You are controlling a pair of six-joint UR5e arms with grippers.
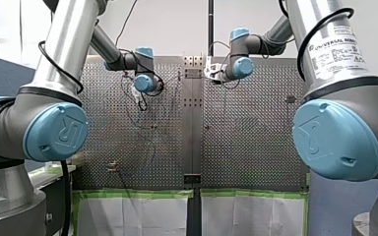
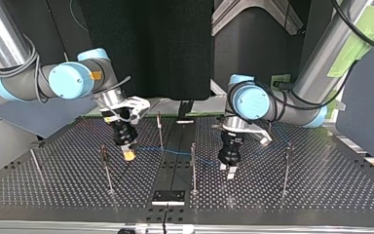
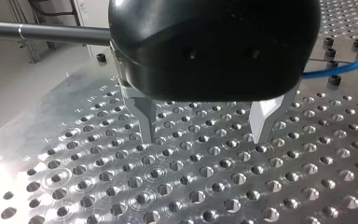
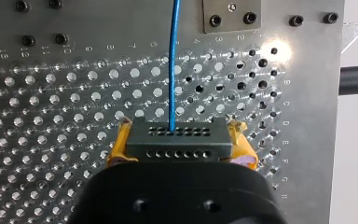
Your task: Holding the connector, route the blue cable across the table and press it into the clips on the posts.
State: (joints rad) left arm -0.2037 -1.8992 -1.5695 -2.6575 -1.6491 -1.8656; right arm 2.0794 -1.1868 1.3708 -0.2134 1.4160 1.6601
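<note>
In the right wrist view my right gripper is shut on a dark grey connector, squeezed between its yellow pads. The blue cable leaves the connector and runs straight ahead over the plate. In the top view my right gripper hangs low at the left, and the blue cable stretches from it past the middle posts toward the right. My left gripper stands just above the plate, open, with nothing between its metal fingers. A stretch of cable lies beside it.
Thin upright posts stand around the perforated plate: one behind the cable, one beside my right gripper, one at the right, one at the far left. A dark bracket sits at the near edge.
</note>
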